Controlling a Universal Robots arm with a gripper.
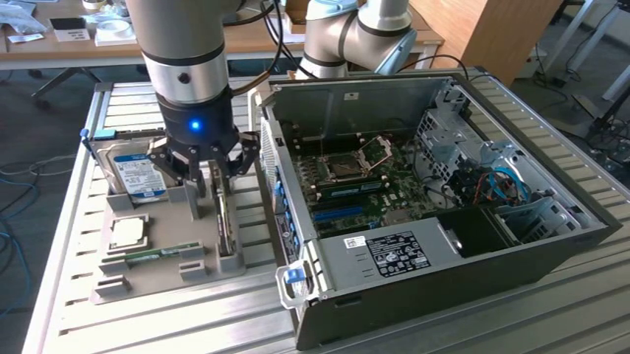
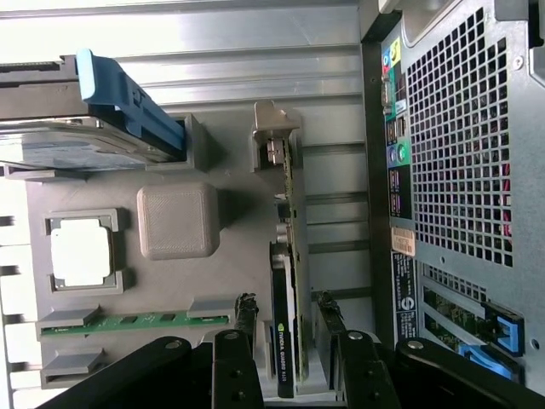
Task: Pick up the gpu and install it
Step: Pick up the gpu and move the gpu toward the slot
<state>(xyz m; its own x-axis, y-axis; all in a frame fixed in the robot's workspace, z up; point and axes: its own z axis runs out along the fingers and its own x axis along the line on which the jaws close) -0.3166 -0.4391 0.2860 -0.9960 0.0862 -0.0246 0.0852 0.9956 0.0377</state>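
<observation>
The arm [image 1: 187, 59] comes down pretty much vertically from the top of the frame on the exterior view's left, wrist pointing straight at the worktop [image 1: 197, 328], blue light on. The tool [image 1: 209, 188] sits low over the grey holder tray [image 1: 147, 284]. The gpu [image 1: 226, 221] is in that tray, parked on its edge in a slot on the side nearest the open computer case [image 1: 443, 295]. The tool is right on top of one end of it. As far as I can see the tool is released. In the wrist view the fingers [image 2: 247, 317] straddle the card, one on each face, and there's a thin gap on both sides, so nothing is clamped and the card is sitting in its slot. The wrist view also gives you the card's black cooler with a green label and its silver bracket [image 2: 274, 141] at the far end, plus the case's perforated back panel. From the exterior view you get the rest: the hard drive [image 1: 136, 177], the CPU [image 1: 128, 232] and the RAM stick [image 1: 158, 254] also in the tray, and the motherboard [image 1: 364, 184] inside the case.
</observation>
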